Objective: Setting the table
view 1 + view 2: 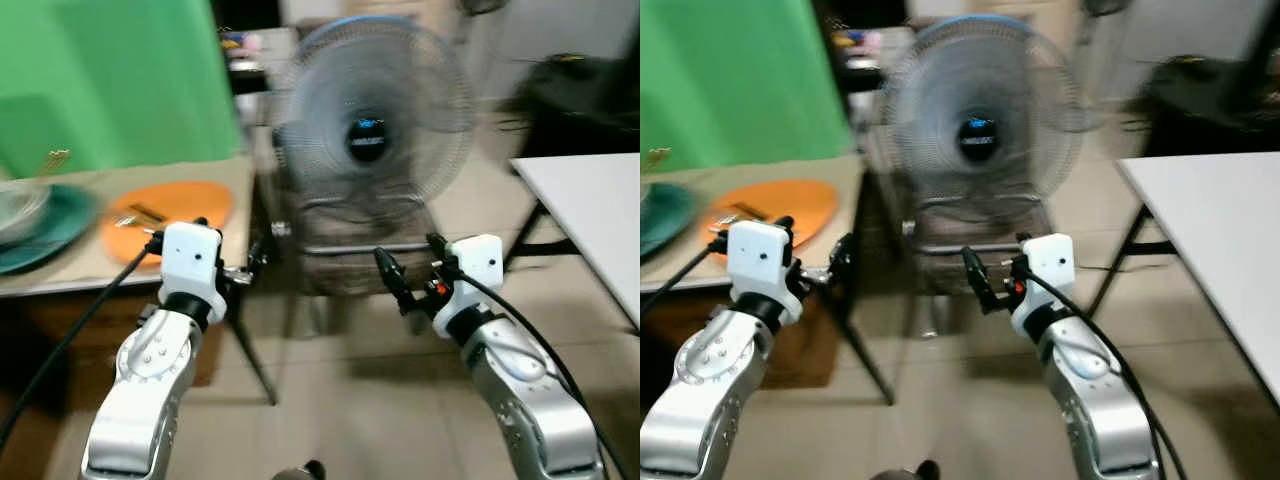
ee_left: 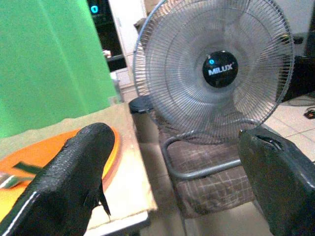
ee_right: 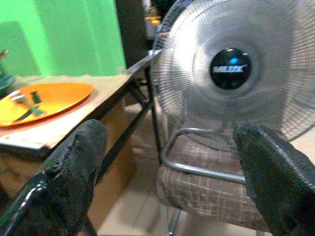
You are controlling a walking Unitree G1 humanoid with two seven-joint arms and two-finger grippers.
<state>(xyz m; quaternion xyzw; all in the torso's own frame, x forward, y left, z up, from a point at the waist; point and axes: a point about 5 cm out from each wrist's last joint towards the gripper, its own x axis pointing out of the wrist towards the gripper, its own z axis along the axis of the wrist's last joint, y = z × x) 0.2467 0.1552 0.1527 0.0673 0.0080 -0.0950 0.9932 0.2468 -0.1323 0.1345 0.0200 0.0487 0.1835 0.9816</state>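
Both arms are raised in front of the body over open tiled floor [image 1: 330, 420]. The left gripper [image 2: 172, 182] hangs just off the near right corner of the wooden table [image 1: 215, 215], its two black fingers [image 2: 74, 182] spread wide with nothing between them. The right gripper [image 3: 172, 182] is held out toward the chair, its fingers [image 3: 74, 172] also wide apart and empty.

On the wooden table, an orange plate [image 1: 175, 210] lies close to the right edge, with a fork [image 3: 19, 101] and a dark strip resting on it. Further left sit a teal plate [image 1: 55, 225] and, on it, a clear glass bowl [image 1: 20, 205], partly cut off by the frame. A green backdrop [image 1: 110, 80] stands behind this table.

Straight ahead, a chair with a checked brown seat [image 2: 211, 182] and a grey metal tube frame [image 3: 197, 169] stands just beside the wooden table's right edge. A grey MILUX fan [image 2: 219, 69] rests on the seat, its round cage wider than the chair.

To the right, a white table [image 1: 590, 200] stands well apart from the chair, its far left corner pointing inward and a dark folding leg beneath. A strip of bare floor runs between the chair and this white table. The head views are blurred.
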